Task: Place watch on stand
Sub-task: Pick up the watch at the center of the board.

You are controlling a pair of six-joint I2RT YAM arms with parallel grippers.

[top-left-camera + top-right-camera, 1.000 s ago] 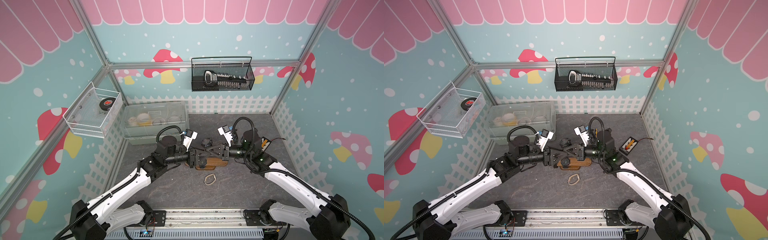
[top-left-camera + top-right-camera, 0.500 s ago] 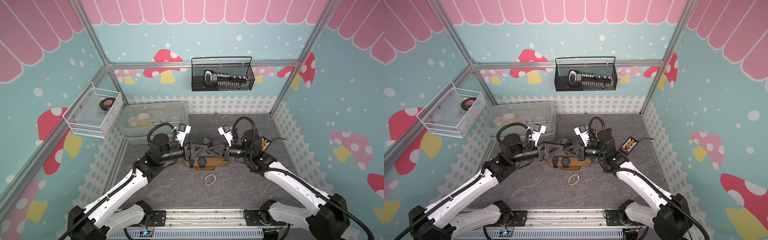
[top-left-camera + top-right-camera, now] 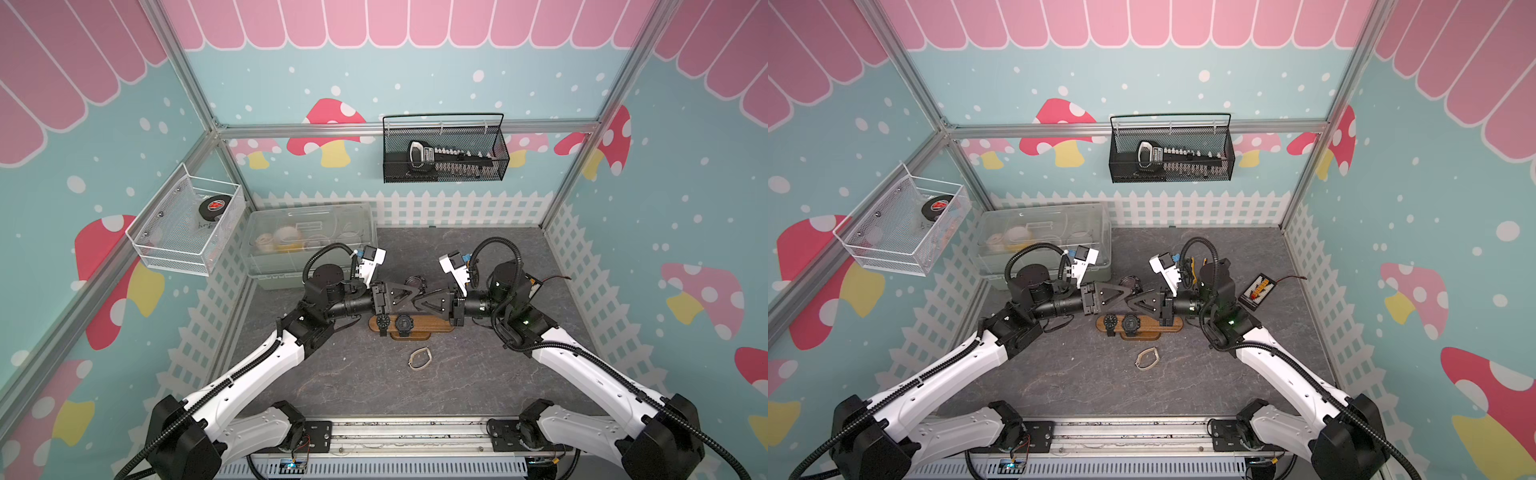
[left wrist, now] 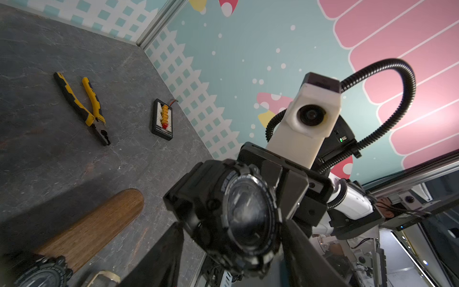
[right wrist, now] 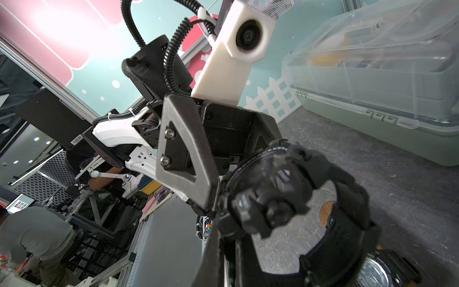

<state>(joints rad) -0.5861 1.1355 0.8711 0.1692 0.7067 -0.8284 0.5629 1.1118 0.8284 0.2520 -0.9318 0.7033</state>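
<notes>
One chunky black round-faced watch (image 4: 248,218); brown wooden stand (image 3: 432,323) with rounded ends.

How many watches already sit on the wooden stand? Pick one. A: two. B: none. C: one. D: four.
A: in a top view, two black watches sit side by side on the wooden stand, and the rest of its bar is bare.

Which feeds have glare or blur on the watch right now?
Right wrist view: glare blows out the pink wall, watch close and soft. Left wrist view: even light, watch face blurred with a pale reflection, pliers crisp. Both top views: evenly lit, watch too small to judge.
</notes>
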